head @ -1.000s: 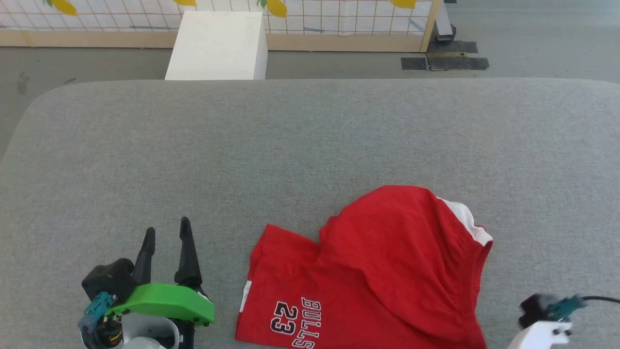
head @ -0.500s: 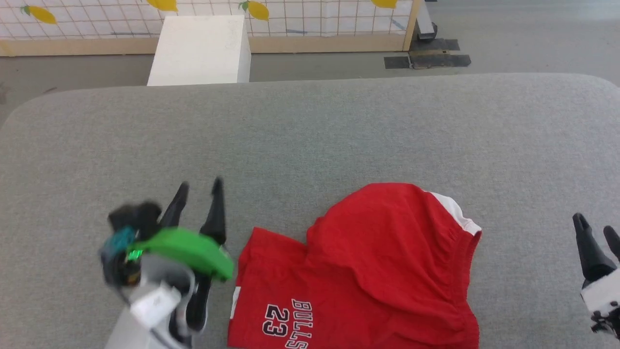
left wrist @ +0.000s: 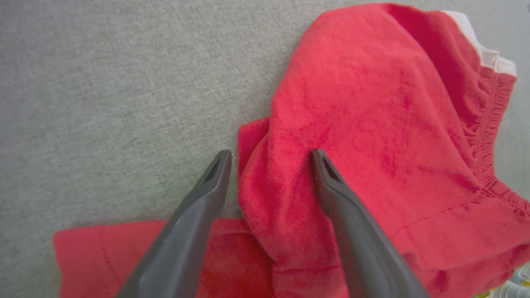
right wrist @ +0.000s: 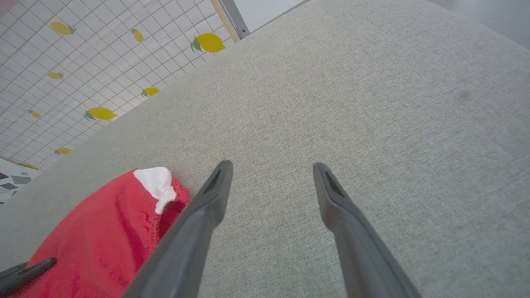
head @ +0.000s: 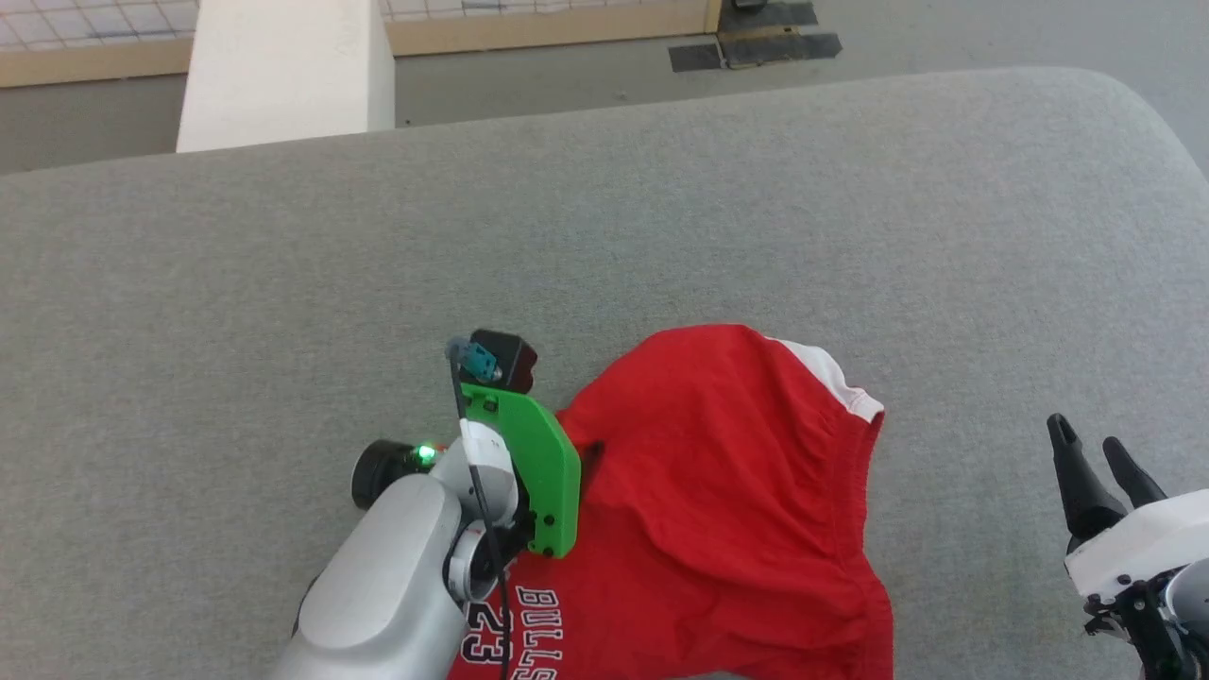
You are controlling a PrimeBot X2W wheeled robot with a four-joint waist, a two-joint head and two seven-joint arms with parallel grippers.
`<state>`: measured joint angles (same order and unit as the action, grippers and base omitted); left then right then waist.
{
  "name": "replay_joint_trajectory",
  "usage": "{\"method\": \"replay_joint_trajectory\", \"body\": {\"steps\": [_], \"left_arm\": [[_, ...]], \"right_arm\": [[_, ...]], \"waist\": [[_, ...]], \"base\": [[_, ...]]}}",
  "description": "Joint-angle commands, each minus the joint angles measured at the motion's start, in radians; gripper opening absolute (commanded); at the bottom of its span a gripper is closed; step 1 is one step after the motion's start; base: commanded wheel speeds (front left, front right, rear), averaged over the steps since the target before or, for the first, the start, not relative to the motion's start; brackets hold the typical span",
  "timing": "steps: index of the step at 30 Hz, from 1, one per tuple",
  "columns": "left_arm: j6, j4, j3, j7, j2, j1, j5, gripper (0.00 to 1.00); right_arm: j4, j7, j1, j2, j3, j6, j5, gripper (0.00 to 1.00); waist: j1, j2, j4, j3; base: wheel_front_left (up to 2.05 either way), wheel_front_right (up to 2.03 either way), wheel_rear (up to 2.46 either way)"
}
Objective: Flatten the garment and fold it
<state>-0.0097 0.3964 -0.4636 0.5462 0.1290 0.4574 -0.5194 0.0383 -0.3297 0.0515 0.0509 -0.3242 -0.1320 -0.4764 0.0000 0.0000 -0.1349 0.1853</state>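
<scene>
Shorts (head: pixel 737 491) lie rumpled on the grey counter (head: pixel 283 264), close to the robot. The left gripper (left wrist: pixel 269 155) has its fingers apart, straddling a raised fold at the shorts' left edge and seemingly touching the cloth. The right gripper (head: pixel 1084 436), fingers also apart, hovers over bare counter beside the shorts.

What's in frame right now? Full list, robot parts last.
garment: one, red with white trim, rumpled on the table's near part.
table: one, grey fabric top, under the garment.
box: one, white, beyond the table's far edge.
lemon-print panel: one, white grid with yellow lemons, behind the table.
tape patches: a few, black, on the grey floor.
left gripper: one, dark fingers, open, straddling a garment fold.
right gripper: one, dark fingers, open, over bare table right of the garment.
</scene>
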Motion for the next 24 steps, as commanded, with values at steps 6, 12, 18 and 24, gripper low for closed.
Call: {"method": "replay_joint_trajectory", "body": {"steps": [6,12,18,24], "left_arm": [[-0.014,0.013,0.051,-0.086,-0.015,0.002,-0.051,0.00],[0.030,-0.101,0.181,-0.260,0.013,0.042,-0.072,0.00],[0.096,-0.285,0.231,-0.318,0.076,-0.020,-0.025,0.00],[0.098,-0.350,0.092,-0.182,0.061,-0.259,-0.035,0.00]], "right_arm": [[0.023,0.031,0.024,-0.001,0.005,0.001,-0.005,1.00],[0.032,0.034,0.023,-0.001,0.016,0.001,0.001,1.00],[0.042,0.030,0.025,-0.001,0.046,0.001,-0.001,1.00],[0.047,0.035,0.027,-0.001,0.063,0.001,-0.004,1.00]], "waist": [[0.0000,0.0000,-0.011,0.017],[0.0000,0.0000,0.036,-0.010],[0.0000,0.0000,0.080,-0.033],[0.0000,0.0000,0.102,-0.035]], "base": [[0.00,0.00,0.00],[0.00,0.00,0.00],[0.00,0.00,0.00],[0.00,0.00,0.00]]}}
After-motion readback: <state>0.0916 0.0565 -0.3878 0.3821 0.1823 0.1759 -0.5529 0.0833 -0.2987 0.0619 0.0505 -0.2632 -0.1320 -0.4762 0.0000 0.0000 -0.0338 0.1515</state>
